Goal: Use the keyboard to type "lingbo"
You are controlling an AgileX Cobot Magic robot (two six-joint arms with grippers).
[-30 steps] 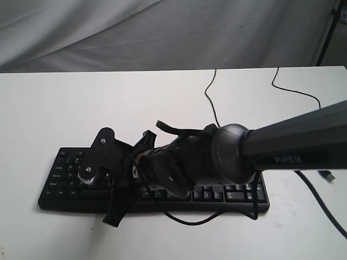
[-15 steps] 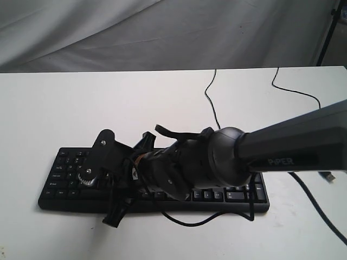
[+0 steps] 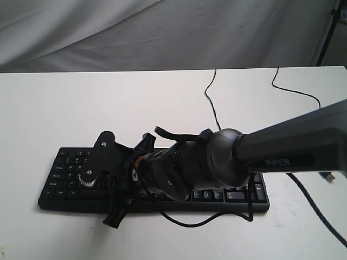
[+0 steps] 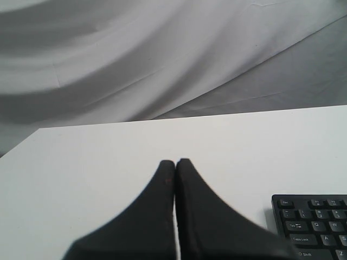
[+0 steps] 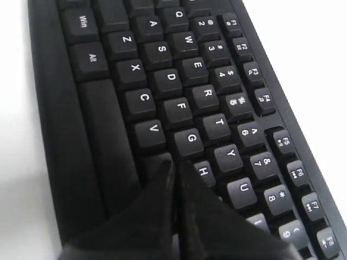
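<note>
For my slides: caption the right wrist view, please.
Shut right tool over the keyboard, tip between V and H keys.

In the exterior view the right arm covers the middle of the keyboard and much of its 3 o'clock half. The legends on the free keys are too small to read. The arm itself is cut by the picture's edge at 3 o'clock. In the right wrist view the right gripper hides the key under its tip, and it cannot be told if it touches this key. Both ends of the keyboard lie outside that picture. The left wrist view shows only one corner of the keyboard, and the blurred left gripper hides part of the bench.
</note>
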